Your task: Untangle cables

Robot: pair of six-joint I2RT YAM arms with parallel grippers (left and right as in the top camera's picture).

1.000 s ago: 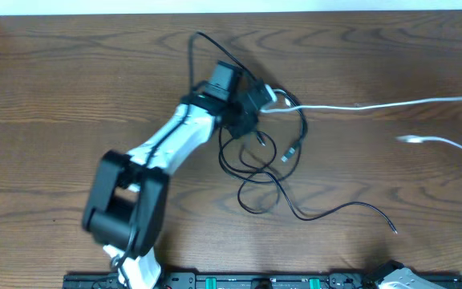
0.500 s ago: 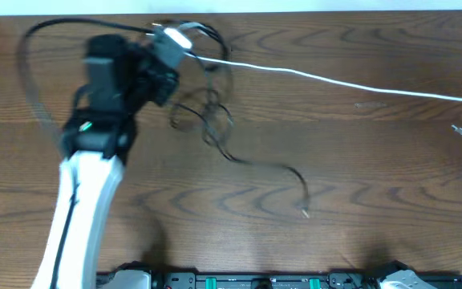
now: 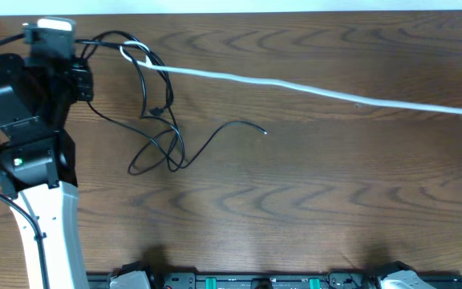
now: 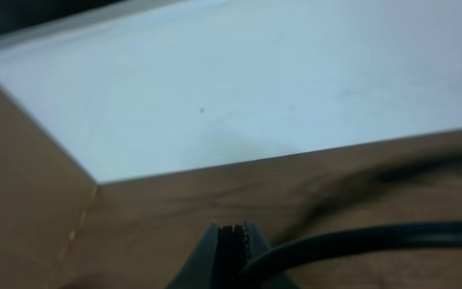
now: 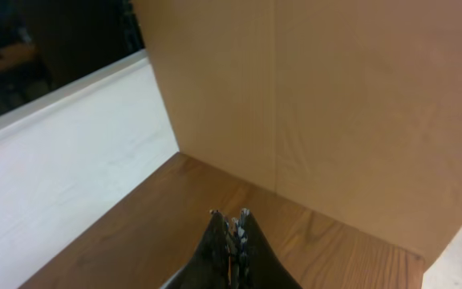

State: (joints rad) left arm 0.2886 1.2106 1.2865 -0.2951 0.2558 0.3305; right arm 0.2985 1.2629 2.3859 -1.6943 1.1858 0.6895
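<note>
Left gripper (image 4: pixel 232 238) clamps a black cable (image 4: pixel 359 238); right gripper (image 5: pixel 229 225) sits fully closed.

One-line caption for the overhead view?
White cable stretched across the table; black cables looped near the left gripper.

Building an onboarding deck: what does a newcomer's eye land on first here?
The white cable, drawn in a long line across the table from upper left to the right edge. Next, the black cables, looped in a loose tangle at upper left beside the left arm. In the left wrist view, the left tool appears shut on one of them.
</note>
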